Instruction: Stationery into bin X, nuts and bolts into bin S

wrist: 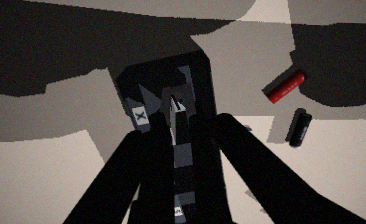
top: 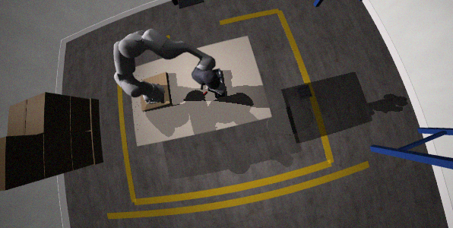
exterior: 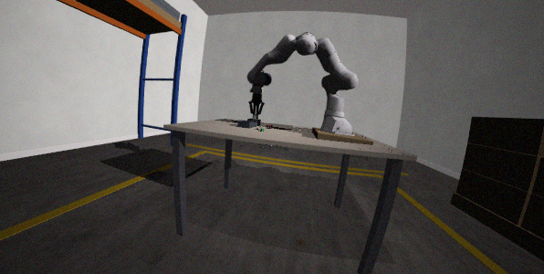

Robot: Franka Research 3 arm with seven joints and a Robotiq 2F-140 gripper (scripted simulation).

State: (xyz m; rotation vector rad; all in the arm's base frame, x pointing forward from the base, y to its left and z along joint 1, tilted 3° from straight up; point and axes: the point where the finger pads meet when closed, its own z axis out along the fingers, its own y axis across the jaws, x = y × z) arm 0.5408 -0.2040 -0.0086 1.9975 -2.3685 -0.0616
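Observation:
In the wrist view my gripper hangs straight above a dark bin that carries a white label with an X. The fingers are shut on a thin grey pointed stick, which stands out between the fingertips over the bin's opening; I cannot tell what kind of thing it is. A red cylinder and a black cylinder lie on the table to the right of the bin. In the exterior view the gripper hangs a little above the bin.
A wooden plate holds the arm's base at the table's right end in the exterior view. Small loose things lie next to the bin. From above, the arm hides much of the table, and a red thing shows beside the gripper.

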